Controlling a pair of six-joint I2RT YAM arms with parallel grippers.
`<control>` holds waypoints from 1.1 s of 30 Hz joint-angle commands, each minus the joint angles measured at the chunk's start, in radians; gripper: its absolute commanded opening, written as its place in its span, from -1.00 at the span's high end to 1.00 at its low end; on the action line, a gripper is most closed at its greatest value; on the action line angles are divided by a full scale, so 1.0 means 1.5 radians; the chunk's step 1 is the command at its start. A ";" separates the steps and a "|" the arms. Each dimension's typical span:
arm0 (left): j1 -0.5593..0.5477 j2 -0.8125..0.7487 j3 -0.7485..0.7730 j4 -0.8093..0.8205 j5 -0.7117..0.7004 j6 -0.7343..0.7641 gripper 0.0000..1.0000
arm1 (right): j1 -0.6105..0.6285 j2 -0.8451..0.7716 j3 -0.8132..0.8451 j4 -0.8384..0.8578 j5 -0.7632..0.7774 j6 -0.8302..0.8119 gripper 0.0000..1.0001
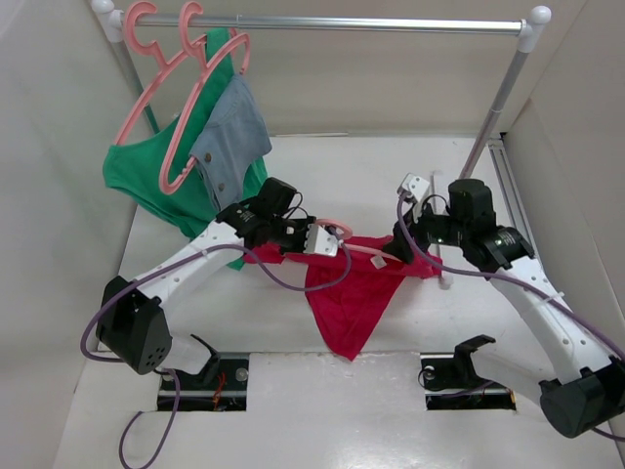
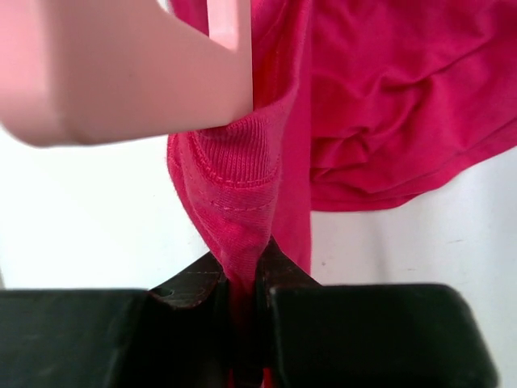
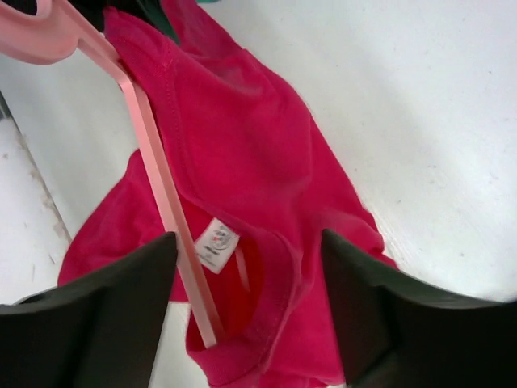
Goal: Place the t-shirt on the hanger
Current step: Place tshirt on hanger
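Note:
The crimson t-shirt [image 1: 352,293] lies bunched on the white table between the arms, its body trailing toward the near edge. My left gripper [image 1: 311,240] is shut on the ribbed collar [image 2: 238,182], pinching the cloth between its jaws. The salmon-pink hanger [image 1: 344,234] lies across the shirt's top; in the right wrist view one hanger arm [image 3: 166,194] runs into the neck opening beside the white label [image 3: 216,244]. My right gripper [image 3: 250,315] hovers open over the collar, one finger each side; it shows at the shirt's right end in the top view [image 1: 404,244].
A metal clothes rail [image 1: 342,21] spans the back, its right post [image 1: 496,107] slanting down to the table. Two pink hangers [image 1: 161,73] hang at its left end with a green garment [image 1: 146,181] and a grey-blue garment [image 1: 234,132]. White walls close both sides.

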 commanded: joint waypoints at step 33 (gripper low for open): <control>0.059 -0.007 0.028 0.018 0.070 -0.054 1.00 | 0.140 -0.068 -0.030 0.022 0.239 -0.002 1.00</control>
